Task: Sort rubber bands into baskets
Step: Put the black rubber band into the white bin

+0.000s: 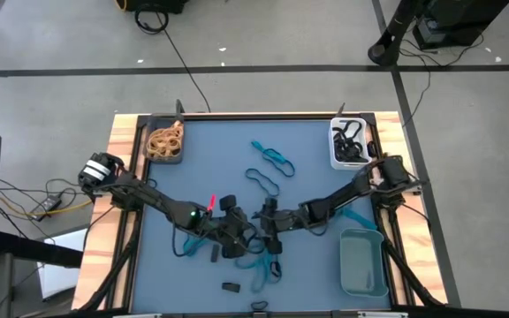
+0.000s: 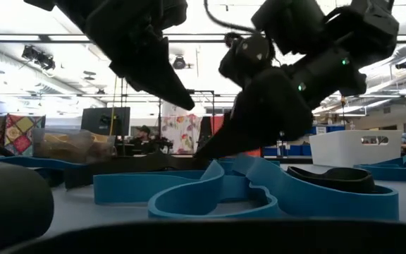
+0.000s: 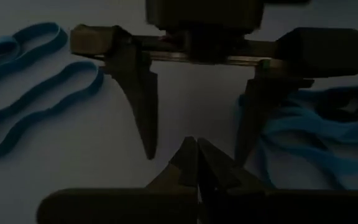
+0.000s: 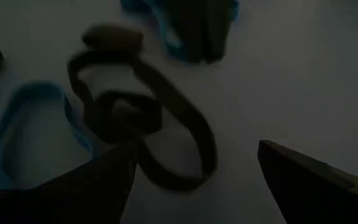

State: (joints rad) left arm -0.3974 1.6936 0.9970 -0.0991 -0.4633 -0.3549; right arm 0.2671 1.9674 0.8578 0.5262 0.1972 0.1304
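Note:
Both grippers meet over the blue mat's near middle. My left gripper [image 1: 239, 240] is shut, and nothing shows between its fingertips [image 3: 196, 163]. My right gripper [image 1: 268, 238] is open, pointing slantwise to the left, one finger [image 3: 138, 106] on each side of the left fingertips. A dark rubber band [image 4: 145, 124] lies twisted on the mat just ahead of my right gripper [image 4: 196, 149], with blue bands [image 4: 36, 124] beside it. More blue bands [image 1: 272, 161] lie at the far middle. The dark basket [image 1: 164, 143] holds tan bands. The white basket [image 1: 350, 143] holds black bands. The grey-teal basket [image 1: 363, 262] stands near right.
Blue bands [image 2: 210, 194] and a black band [image 2: 330, 178] lie close to the near edge under the grippers. Small black pieces [image 1: 231, 288] lie on the mat near the front. Black rails [image 1: 122, 168] frame the mat. Cables run over the floor to the left of the table.

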